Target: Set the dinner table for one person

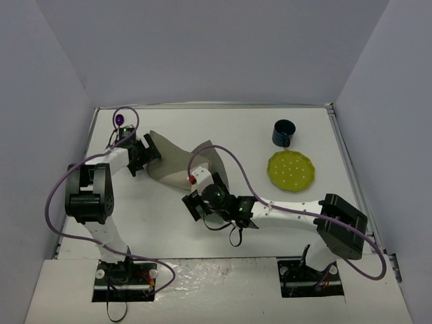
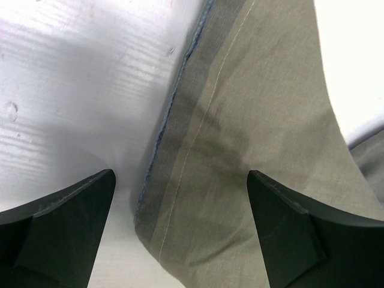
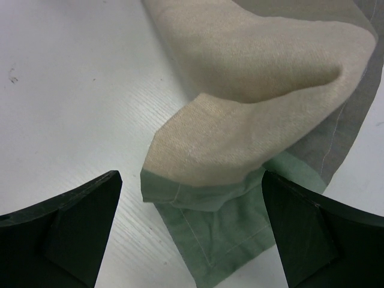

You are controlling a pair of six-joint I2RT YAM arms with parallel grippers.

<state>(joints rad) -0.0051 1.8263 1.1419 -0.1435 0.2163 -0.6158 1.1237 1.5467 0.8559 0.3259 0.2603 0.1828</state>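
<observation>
Two tools hang open above the white desk [image 1: 223, 128], which spreads beneath them both. We see the left tool [image 2: 180, 175] with its fingers wide apart, straddling the stitched edge of the cloth [image 2: 258, 120] and gripping nothing. The right tool [image 3: 191, 175], likewise spread, stands over a folded, green-bordered corner of that cloth. Toward the desk's right side sit a dark blue cup [image 1: 283, 132] and, just nearer, a yellow-green plate [image 1: 291, 171].
</observation>
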